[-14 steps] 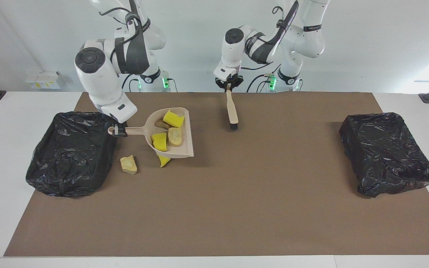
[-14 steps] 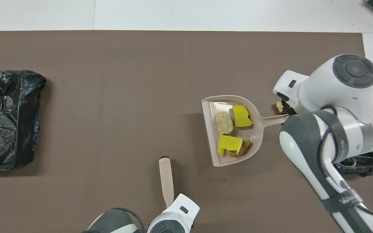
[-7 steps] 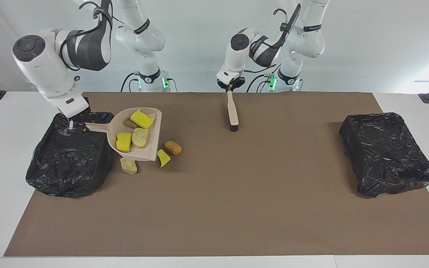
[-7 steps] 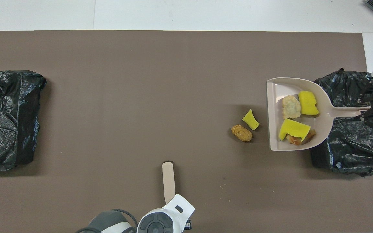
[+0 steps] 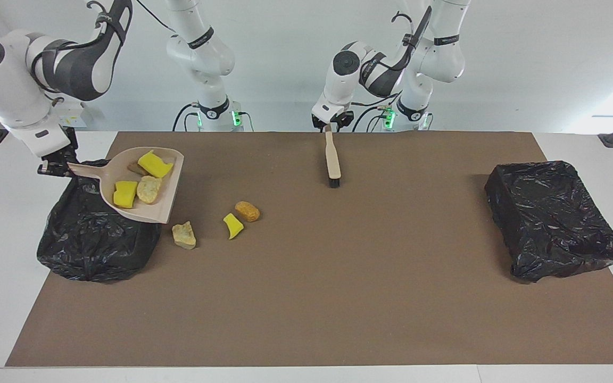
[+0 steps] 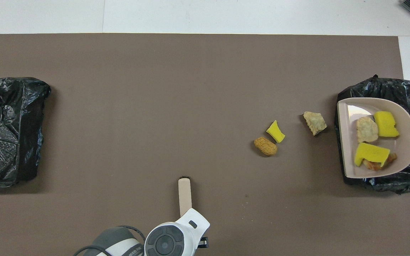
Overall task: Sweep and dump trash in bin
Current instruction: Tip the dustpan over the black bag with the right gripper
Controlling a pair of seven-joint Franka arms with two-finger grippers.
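**Dustpan carried over the bin, three pieces left behind**

My right gripper, clamped on the handle, had swung the dustpan from the mat to above the bin. It held four pieces of the trash, not yet tipped. Three pieces lay on the mat beside the bin, so a second sweep looked necessary. My left gripper was at the brush handle; I could not tell whether it gripped.

Dustpan with four trash chunks carried from mat to over bin.
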